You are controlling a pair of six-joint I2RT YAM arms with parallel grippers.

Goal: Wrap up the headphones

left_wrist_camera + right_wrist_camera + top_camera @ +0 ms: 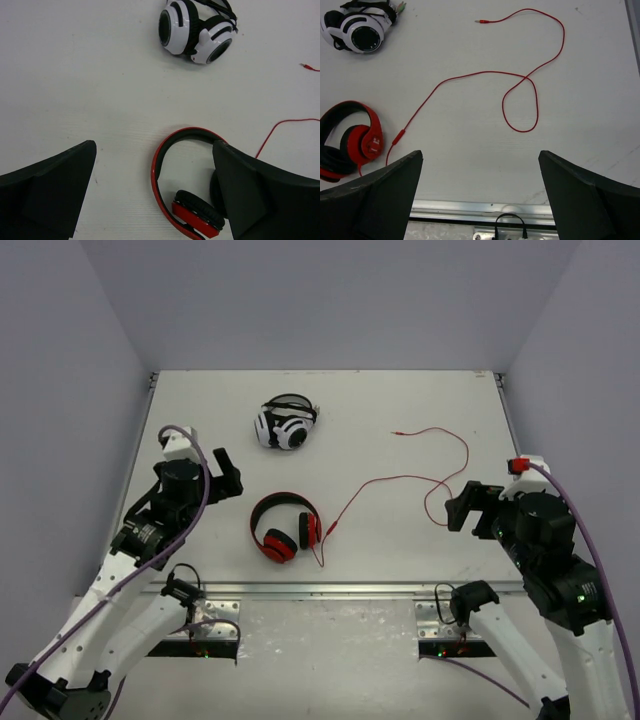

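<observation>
The red headphones (285,528) lie flat on the white table near its front edge, ear cups folded inward. Their thin red cable (400,478) runs right from the cups, makes a loop, and ends in a plug (397,433) further back. My left gripper (225,476) hovers open and empty just left of the headphones; in the left wrist view (155,146) the headband (162,150) lies between its fingers, below them. My right gripper (460,506) is open and empty right of the cable loop (520,107). The headphones also show in the right wrist view (367,140).
Black-and-white headphones (286,424) lie at the back centre of the table, also seen in the left wrist view (195,30) and the right wrist view (362,27). A metal rail (330,590) marks the table's front edge. Grey walls enclose the sides and back.
</observation>
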